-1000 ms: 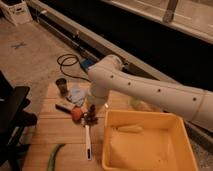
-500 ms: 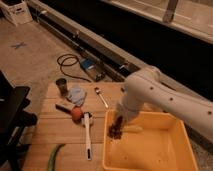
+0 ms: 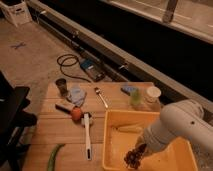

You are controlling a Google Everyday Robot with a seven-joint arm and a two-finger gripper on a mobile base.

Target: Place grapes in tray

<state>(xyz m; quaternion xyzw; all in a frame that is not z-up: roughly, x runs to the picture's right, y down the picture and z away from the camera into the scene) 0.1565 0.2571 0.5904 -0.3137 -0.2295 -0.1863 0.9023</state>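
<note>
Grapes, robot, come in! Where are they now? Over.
Claw down inside the big yellow plastic tray, shut on the dark purple grape bunch. Grapes low over tray floor, contact unclear. A pale long object lies in the tray, apart.

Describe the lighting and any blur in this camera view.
Camera view: dim, warm light; the upper background nearly black. The gripper with the grapes looks smeared over the yellow tray. The orange fruit on the table is soft-edged too.

No readable text, label or number is showing anywhere. The tool (image 3: 136, 156) is hanging inside the tray (image 3: 111, 145), itself carrying no markings.
</note>
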